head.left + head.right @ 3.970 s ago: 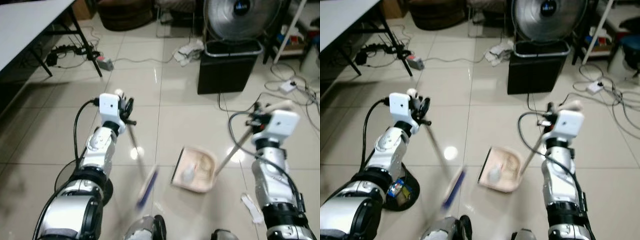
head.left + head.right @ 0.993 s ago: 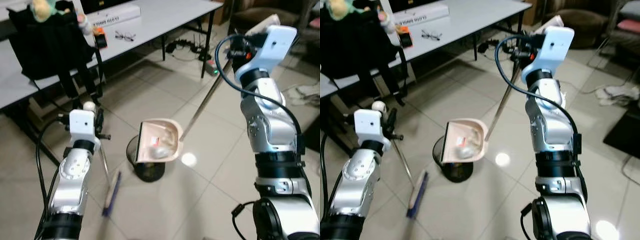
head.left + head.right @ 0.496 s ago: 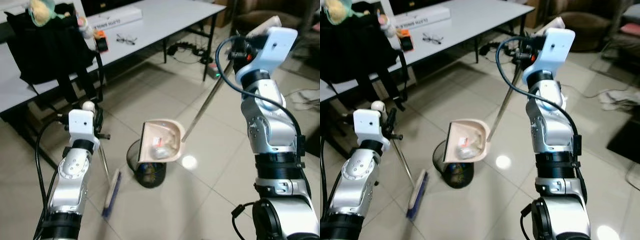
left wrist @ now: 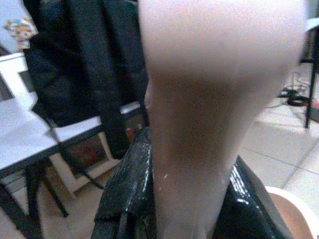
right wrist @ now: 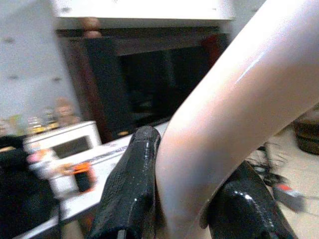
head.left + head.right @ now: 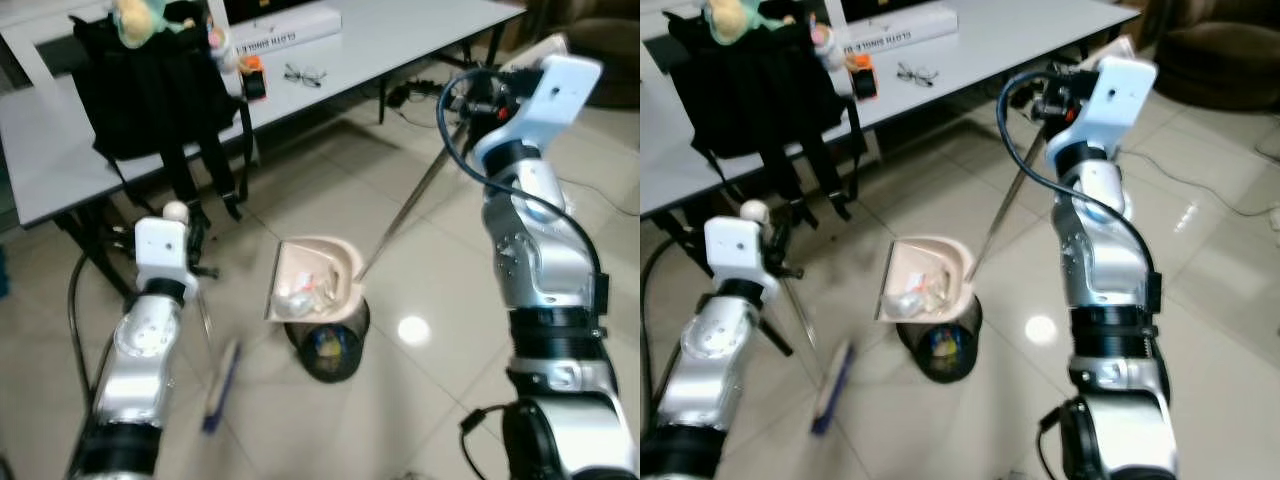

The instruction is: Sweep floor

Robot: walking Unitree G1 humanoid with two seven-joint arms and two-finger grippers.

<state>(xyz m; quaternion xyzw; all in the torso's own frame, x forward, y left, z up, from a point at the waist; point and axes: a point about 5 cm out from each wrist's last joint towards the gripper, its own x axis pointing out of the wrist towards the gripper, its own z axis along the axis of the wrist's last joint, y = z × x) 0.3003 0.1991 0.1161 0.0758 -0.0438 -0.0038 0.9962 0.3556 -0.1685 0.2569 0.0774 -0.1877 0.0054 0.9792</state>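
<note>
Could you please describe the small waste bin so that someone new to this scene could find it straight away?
Start from the long white table with the black backpack on it, then look down to the tiled floor in front. The waste bin is the small round black basket there, directly under the beige dustpan that the right claw holds by its long handle.

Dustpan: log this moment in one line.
right gripper: holds dustpan over bin | left gripper: holds broom

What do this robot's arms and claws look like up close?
Both arms are jointed silver metal with black bands. Each wrist carries a white box, and a black cable loops beside each arm. The left gripper and right gripper each have two glossy black fingers.
</note>
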